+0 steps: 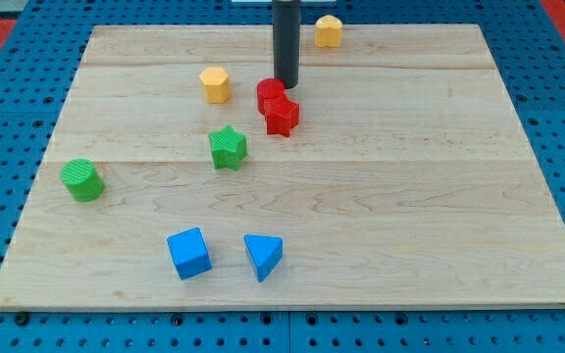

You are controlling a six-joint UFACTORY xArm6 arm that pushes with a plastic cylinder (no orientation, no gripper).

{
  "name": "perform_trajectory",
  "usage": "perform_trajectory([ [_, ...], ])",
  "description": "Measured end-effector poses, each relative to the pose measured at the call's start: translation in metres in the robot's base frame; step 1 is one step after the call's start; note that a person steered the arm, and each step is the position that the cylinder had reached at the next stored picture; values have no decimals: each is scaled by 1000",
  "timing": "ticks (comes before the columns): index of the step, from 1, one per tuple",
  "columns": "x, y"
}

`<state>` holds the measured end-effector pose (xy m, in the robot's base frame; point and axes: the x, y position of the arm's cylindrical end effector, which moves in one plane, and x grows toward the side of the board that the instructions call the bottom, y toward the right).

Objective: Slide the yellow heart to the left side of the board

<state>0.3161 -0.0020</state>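
Observation:
The yellow heart (pixel 329 30) sits near the view's top edge of the wooden board (pixel 410 196), right of centre. My tip (pixel 285 84) rests on the board below and to the left of the heart, apart from it. The tip is right beside a red cylinder (pixel 269 94), at its upper right. A red star (pixel 282 116) touches the cylinder just below the tip. A yellow pentagon-like block (pixel 215 84) lies to the left of the tip.
A green star (pixel 228 147) lies below the yellow pentagon. A green cylinder (pixel 82 179) is near the board's left edge. A blue cube (pixel 189 252) and a blue triangle (pixel 263 256) lie near the view's bottom.

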Motion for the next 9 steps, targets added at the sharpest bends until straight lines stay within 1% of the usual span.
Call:
perform_trajectory([
  [1, -13, 31],
  [2, -34, 104],
  [3, -54, 123],
  [4, -115, 131],
  [5, -123, 115],
  [6, -111, 1],
  [7, -101, -128],
  [8, -72, -215],
  [9, -108, -208],
])
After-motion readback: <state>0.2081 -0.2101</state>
